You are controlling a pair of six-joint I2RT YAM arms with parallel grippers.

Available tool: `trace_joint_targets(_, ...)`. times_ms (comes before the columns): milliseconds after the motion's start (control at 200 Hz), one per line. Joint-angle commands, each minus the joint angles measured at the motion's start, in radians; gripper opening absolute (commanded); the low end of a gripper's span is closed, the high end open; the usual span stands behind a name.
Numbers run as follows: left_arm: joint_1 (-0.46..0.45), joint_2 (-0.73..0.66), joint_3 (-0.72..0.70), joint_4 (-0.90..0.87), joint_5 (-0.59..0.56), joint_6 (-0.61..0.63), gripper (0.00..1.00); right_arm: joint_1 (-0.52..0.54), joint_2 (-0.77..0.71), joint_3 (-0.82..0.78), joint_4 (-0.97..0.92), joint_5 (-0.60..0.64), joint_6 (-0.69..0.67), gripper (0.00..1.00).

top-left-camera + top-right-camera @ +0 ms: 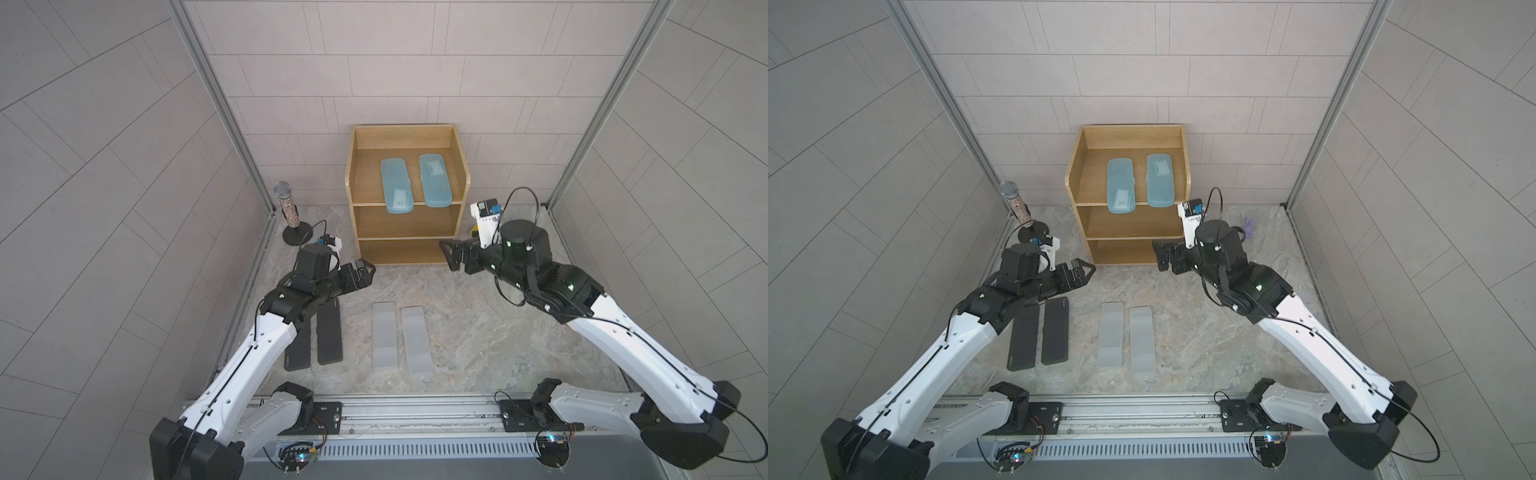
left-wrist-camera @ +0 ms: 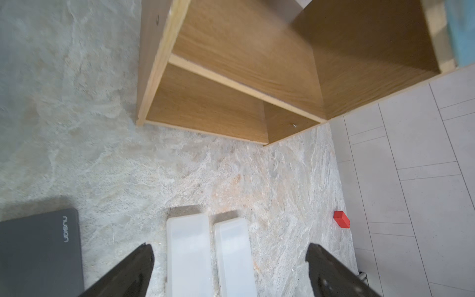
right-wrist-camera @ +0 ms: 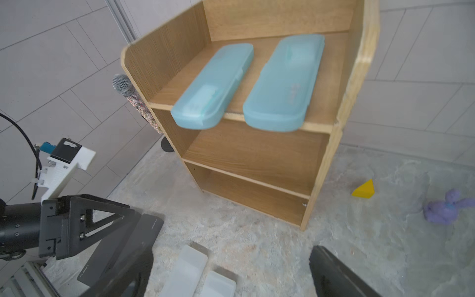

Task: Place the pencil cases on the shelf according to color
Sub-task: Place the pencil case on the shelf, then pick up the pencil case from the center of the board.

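Here, shows left gripper [image 1: 365,272] and right gripper [image 1: 448,255] wide open, empty; places grey cases [image 1: 384,336] on table [image 1: 478,324], nearward of both, long axes near-to-far, closer to left; blue cases [image 1: 397,183] atop shelf [image 1: 351,166].

Two pencil cases [image 1: 397,186] atop the shelf [image 1: 399,224], four abreast on the table [image 1: 478,324] before it
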Motion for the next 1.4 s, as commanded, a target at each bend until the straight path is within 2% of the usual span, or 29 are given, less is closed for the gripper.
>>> trace_joint_targets(0,-0.038,-0.023,-0.067,0.009,-0.060,-0.041,1.00,0.000,-0.063,-0.125,-0.016,0.013,0.123,1.00)
trace_joint_targets(165,-0.092,-0.069,-0.154,0.017,-0.134,-0.076,1.00,0.046,-0.090,-0.315,-0.052,-0.016,0.302,1.00)
trace_joint_targets(225,-0.106,-0.076,-0.178,0.017,-0.151,-0.088,1.00,0.116,-0.085,-0.382,-0.014,0.000,0.356,1.00)
trace_joint_targets(325,-0.146,-0.078,-0.220,0.028,-0.187,-0.136,1.00,0.264,-0.036,-0.436,0.012,0.120,0.399,1.00)
trace_joint_targets(380,-0.173,-0.077,-0.241,0.041,-0.214,-0.150,1.00,0.297,0.013,-0.443,0.005,0.136,0.431,1.00)
trace_joint_targets(465,-0.192,-0.070,-0.278,0.067,-0.224,-0.157,1.00,0.316,0.102,-0.444,-0.009,0.125,0.490,1.00)
trace_joint_targets(600,-0.194,-0.076,-0.318,0.077,-0.242,-0.168,1.00,0.362,0.221,-0.437,0.036,0.121,0.511,1.00)
trace_joint_targets(941,-0.195,-0.069,-0.352,0.078,-0.248,-0.186,1.00,0.420,0.458,-0.355,0.094,0.062,0.510,1.00)
trace_joint_targets(1171,-0.198,-0.082,-0.378,0.084,-0.241,-0.197,1.00,0.440,0.556,-0.319,0.080,0.056,0.518,1.00)
trace_joint_targets(1396,-0.235,-0.046,-0.370,0.118,-0.227,-0.189,1.00,0.418,0.550,-0.363,0.034,0.101,0.551,1.00)
